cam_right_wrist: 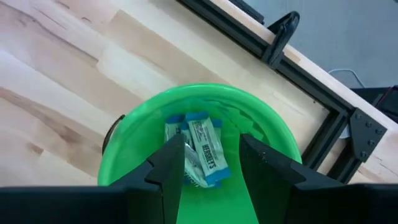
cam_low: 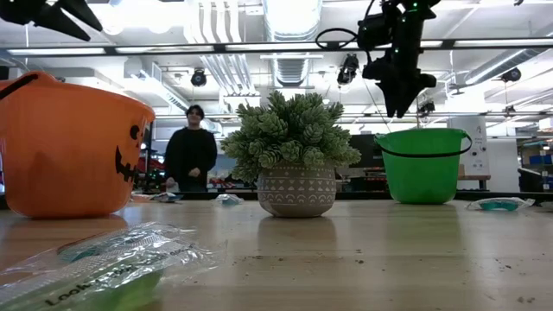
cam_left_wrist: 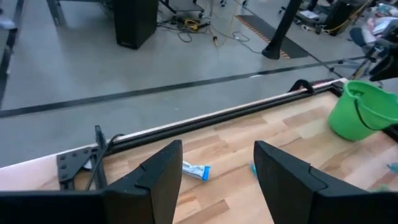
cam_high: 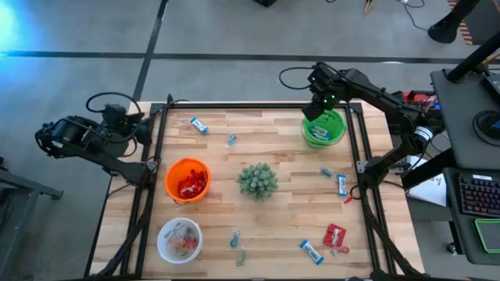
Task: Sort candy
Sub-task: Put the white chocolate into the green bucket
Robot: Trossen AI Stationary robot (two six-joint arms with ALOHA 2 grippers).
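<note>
I judge the sort partly done: my right gripper (cam_right_wrist: 211,155) hangs part-open and empty over the green bucket (cam_high: 334,129) at upper right, my left gripper (cam_left_wrist: 214,171) waits part-open at far left, and loose candy (cam_high: 335,236) dots the table.

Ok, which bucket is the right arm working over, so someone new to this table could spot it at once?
Start from the spiky potted plant at the table's middle and go to the far right corner, where the right gripper hangs. Directly below it stands the green bucket, holding blue-and-white wrapped bars. It is the only green container; the other two, orange and white, stand on the left side.
</note>
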